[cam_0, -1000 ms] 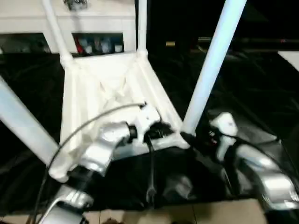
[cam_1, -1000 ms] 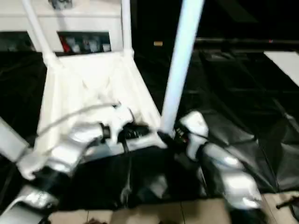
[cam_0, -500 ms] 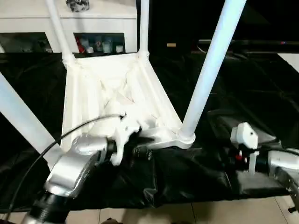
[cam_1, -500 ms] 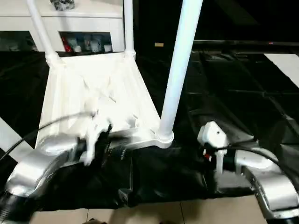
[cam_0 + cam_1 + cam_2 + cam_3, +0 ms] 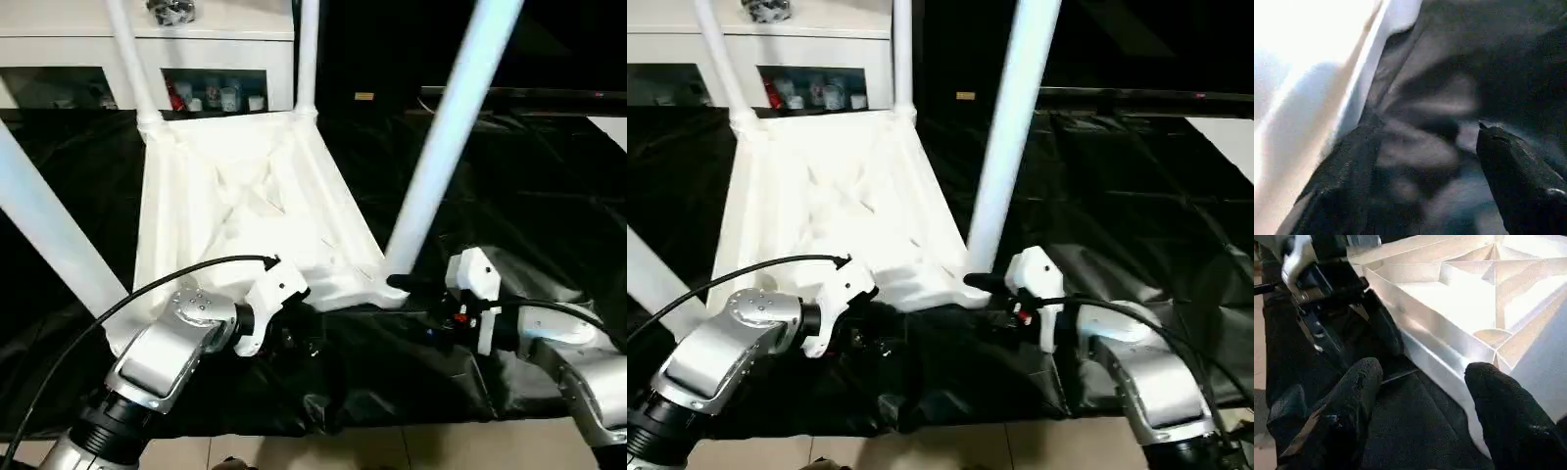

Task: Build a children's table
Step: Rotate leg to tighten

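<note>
Black-covered work table [image 5: 549, 176], white cabinet [image 5: 196, 39] with small items on its shelf, pale floor [image 5: 411, 446]

head stereo downward, wrists close on table [image 5: 245, 196]

In front of me a crumpled black cover [image 5: 549, 186] is lying over the worktop. Beyond it a white cabinet [image 5: 211, 49] is standing, its glass-fronted shelf holding small colourful items [image 5: 211, 95], a dark object [image 5: 171, 11] sitting on top.
</note>
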Tool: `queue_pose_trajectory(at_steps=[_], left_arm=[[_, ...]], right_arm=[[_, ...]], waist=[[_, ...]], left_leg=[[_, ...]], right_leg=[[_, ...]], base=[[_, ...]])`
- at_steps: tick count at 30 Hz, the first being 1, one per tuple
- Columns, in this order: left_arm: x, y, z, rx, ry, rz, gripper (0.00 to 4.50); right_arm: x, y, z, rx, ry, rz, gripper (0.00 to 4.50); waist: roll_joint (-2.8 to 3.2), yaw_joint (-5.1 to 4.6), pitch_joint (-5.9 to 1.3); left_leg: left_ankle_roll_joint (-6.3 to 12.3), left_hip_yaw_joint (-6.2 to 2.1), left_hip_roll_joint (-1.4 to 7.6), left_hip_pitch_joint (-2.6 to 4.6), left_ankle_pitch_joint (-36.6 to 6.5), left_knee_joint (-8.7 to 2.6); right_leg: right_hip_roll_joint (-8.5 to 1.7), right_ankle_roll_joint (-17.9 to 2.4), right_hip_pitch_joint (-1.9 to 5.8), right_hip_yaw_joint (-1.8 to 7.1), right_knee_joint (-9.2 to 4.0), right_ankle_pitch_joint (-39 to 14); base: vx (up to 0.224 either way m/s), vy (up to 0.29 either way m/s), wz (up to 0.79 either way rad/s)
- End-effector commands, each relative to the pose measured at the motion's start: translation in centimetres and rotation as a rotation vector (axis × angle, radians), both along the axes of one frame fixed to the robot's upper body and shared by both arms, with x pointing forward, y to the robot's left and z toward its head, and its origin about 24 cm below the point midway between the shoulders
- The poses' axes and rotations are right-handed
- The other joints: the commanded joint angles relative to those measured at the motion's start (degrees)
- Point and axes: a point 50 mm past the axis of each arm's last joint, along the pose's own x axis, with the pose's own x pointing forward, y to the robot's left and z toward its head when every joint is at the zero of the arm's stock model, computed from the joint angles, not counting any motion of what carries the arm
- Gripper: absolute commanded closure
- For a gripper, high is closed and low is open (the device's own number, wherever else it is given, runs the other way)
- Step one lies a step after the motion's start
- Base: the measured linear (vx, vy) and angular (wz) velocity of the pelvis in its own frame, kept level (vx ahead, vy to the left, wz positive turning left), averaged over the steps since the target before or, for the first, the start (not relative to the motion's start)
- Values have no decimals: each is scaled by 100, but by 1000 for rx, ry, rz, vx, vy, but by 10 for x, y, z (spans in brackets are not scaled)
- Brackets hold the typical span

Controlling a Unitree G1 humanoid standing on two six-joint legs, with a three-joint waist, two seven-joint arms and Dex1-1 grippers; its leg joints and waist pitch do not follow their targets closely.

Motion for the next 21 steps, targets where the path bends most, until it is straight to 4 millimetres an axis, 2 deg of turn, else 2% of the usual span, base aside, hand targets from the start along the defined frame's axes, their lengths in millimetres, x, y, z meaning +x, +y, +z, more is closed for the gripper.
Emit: queue_pose_trajectory(at_steps=[1,2,6,9,13,14,15,16,18,20,21], left_arm=[[9,9,-4,65,-39,74,55],[13,10,-2,62,-59,103,47],[21,11,3,53,-113,151,14],[22,9,13,-30,-149,162,2],[8,9,34,-288,-205,127,2],[4,10,36,-328,-208,118,2],[-3,14,38,-372,-198,101,2],[-6,15,39,-390,-191,93,2],[-15,26,34,-384,-145,93,2],[-22,40,26,-351,-101,107,2],[-25,44,24,-346,-92,112,2]], right_arm=[[5,1,3,-8,-41,-26,138],[6,2,3,-3,-46,-34,138],[6,5,3,7,-48,-38,138],[6,9,2,31,-51,-54,138],[14,19,0,87,-49,-117,138],[16,21,-1,89,-52,-129,138],[19,23,-2,90,-59,-144,138],[20,24,-2,90,-63,-151,138],[27,25,-5,93,-61,-192,138],[34,27,-6,95,-52,-225,138],[36,27,-7,94,-49,-234,138]], waist=[[-57,25,-326],[-53,24,-325],[-47,32,-325],[-51,42,-326],[-68,33,-330],[-56,30,-341],[-45,33,-342],[-50,17,-337],[-32,22,-337],[-16,-14,-331],[0,-9,-337]], left_leg=[[137,-104,176,28,-1368,-421],[116,-101,179,50,-1442,-419],[94,-111,183,52,-1520,-425],[87,-115,187,46,-1525,-428],[103,-113,199,18,-1424,-430],[103,-113,199,15,-1365,-433],[89,-101,198,37,-1371,-420],[93,-101,194,18,-1362,-432],[100,-81,190,61,-1363,-426],[79,-89,173,27,-1349,-446],[29,-92,184,67,-1370,-443]], right_leg=[[-256,-869,226,224,-454,-1931],[-258,-854,213,227,-467,-2024],[-257,-829,210,219,-473,-2129],[-266,-847,215,220,-467,-2100],[-281,-999,227,219,-437,-1862],[-277,-1043,232,214,-420,-1783],[-266,-1096,204,223,-400,-1683],[-258,-1098,218,220,-396,-1655],[-226,-1057,192,230,-398,-1571],[-207,-1029,207,223,-378,-1557],[-205,-1005,195,226,-374,-1542]], base=[[0,0,0],[0,0,0],[0,0,0],[0,0,0],[0,0,0],[0,0,0],[0,0,0],[0,0,0],[0,0,0],[0,0,0],[0,0,0]])
